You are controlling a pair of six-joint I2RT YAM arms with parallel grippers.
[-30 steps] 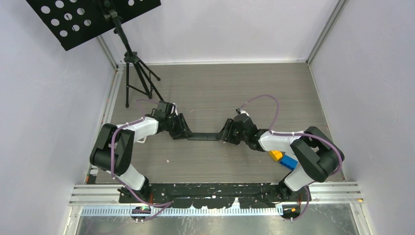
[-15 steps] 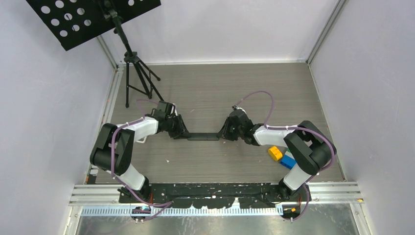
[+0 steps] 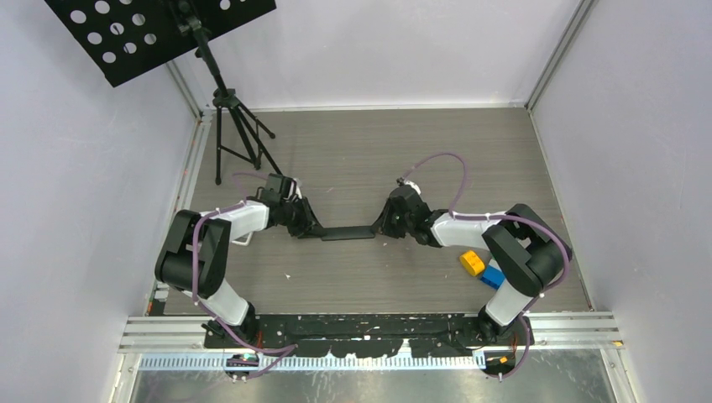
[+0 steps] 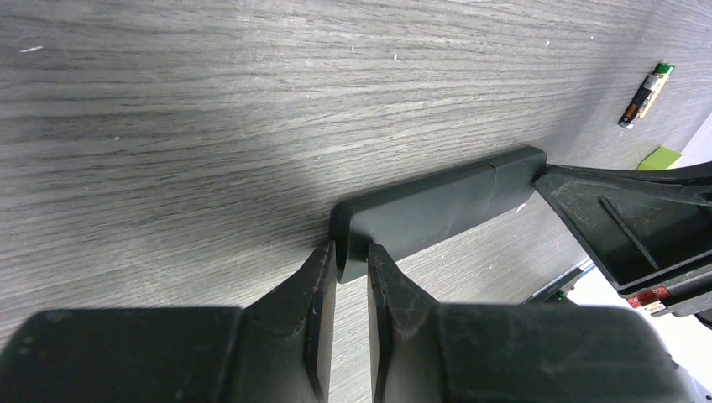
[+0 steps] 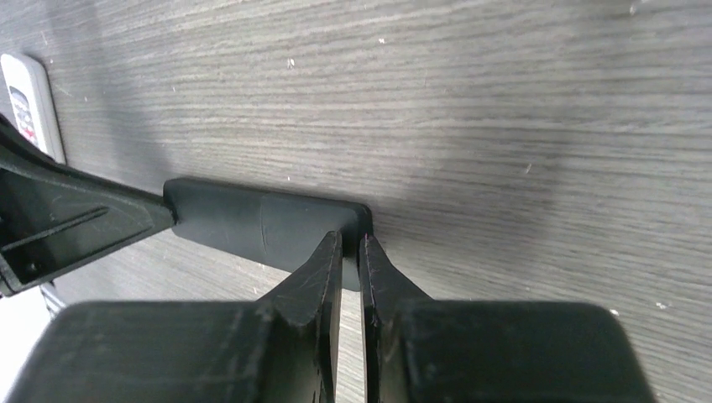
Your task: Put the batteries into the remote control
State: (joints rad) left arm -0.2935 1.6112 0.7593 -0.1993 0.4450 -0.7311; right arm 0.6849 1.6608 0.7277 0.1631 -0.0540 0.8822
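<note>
The remote control is a slim black bar lying across the table's middle, its back side smooth and dark. My left gripper is shut on its left end; in the left wrist view both fingertips pinch that end of the remote control. My right gripper is shut on the right end, its jaws clamped on the thin edge of the remote control. One of the batteries, gold-and-black with a green tip, lies on the table beyond the remote in the left wrist view. No other batteries show.
A yellow block and a blue block sit under the right arm's elbow. A black tripod with a perforated panel stands at the back left. A green scrap lies near the battery. White walls enclose the table.
Both grippers have closed onto the remote's ends. The right arm has shifted slightly left and farther back, uncovering more of the yellow block. The remote has slid slightly left.
</note>
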